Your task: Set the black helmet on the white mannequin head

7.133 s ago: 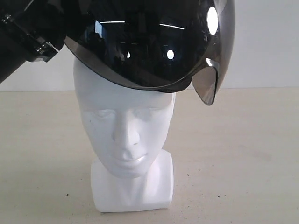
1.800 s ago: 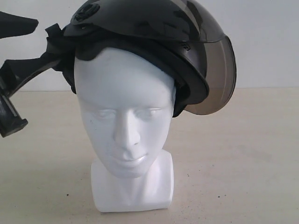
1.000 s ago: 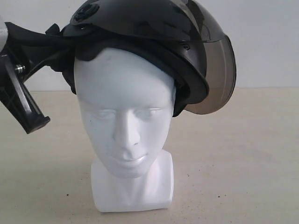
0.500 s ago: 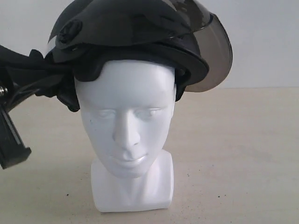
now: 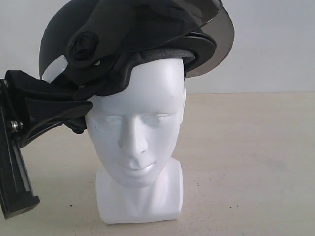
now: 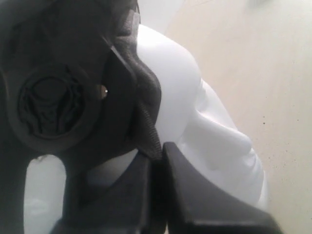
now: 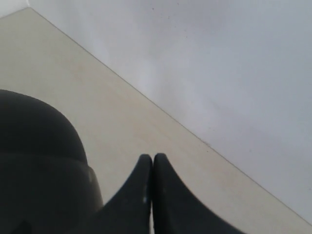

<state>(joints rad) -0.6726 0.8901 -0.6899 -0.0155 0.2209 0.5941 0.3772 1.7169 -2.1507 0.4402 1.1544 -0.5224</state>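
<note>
Black helmet (image 5: 129, 37) twisted further; left gripper (image 6: 157, 158) tight on it, right gripper (image 7: 153, 162) closed empty, wrist-view only.

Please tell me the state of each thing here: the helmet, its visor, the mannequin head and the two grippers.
black helmet: on top of the mannequin head, tilted, not level.
visor: raised, clear of the face.
white mannequin head: upright on its base, face uncovered.
left gripper: shut on the helmet's padded edge.
right gripper: shut, holding nothing.
</note>
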